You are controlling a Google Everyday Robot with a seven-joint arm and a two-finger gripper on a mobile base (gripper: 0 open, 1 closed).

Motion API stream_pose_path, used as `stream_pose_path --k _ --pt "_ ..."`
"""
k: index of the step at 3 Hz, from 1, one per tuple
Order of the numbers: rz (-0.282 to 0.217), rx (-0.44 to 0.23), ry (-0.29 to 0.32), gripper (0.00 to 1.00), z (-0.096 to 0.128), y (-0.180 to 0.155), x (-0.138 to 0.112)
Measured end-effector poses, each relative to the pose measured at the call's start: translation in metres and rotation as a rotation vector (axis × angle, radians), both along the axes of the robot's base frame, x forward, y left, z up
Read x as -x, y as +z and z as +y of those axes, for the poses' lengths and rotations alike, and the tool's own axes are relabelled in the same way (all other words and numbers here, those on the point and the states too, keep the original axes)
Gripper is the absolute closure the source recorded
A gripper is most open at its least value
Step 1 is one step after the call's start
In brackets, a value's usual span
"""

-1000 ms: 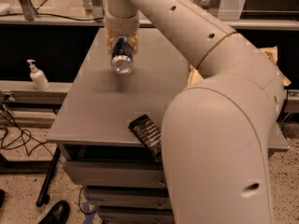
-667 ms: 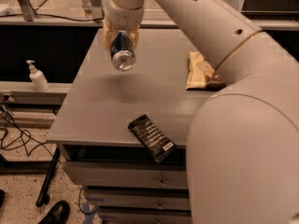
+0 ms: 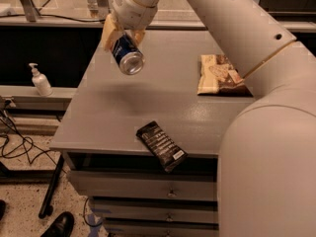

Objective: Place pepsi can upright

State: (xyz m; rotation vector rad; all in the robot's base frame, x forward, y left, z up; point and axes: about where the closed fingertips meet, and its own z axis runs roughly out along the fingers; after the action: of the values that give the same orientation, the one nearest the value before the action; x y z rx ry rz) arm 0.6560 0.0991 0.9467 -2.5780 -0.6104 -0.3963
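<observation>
Camera view shows your pincer point(image 3: 123, 37) clamped around the pepsi can point(image 3: 128, 57), holding it tilted in the air above the worktop's point(image 3: 148, 100) far-left corner, one silver end facing out. Let go at this angle and it would likely land on its side and roll off the left edge. Further right, the black wrapper point(image 3: 161, 145) overhanging the front edge and the snack packet point(image 3: 217, 74) by the right edge lie well apart from it.

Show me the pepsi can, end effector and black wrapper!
pepsi can point(image 3: 125, 52), camera view: blue side.
end effector point(image 3: 122, 38), camera view: between fingertips, clamping the can above the table point(image 3: 148, 100).
black snack wrapper point(image 3: 161, 145), camera view: middle.
</observation>
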Motion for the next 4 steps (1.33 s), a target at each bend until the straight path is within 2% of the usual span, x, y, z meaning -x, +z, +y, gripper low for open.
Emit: stream_pose_path --k 1,2,3,4 --pt "-0.053 -0.01 0.021 1.0 0.0 0.003 0.005" --pt "-0.209 -0.018 0.12 1.0 -0.006 0.012 0.025" --pt "-0.383 -0.035 0.242 1.0 -0.006 0.003 0.043" --pt "-0.592 -0.101 0.336 1.0 0.014 0.019 0.033"
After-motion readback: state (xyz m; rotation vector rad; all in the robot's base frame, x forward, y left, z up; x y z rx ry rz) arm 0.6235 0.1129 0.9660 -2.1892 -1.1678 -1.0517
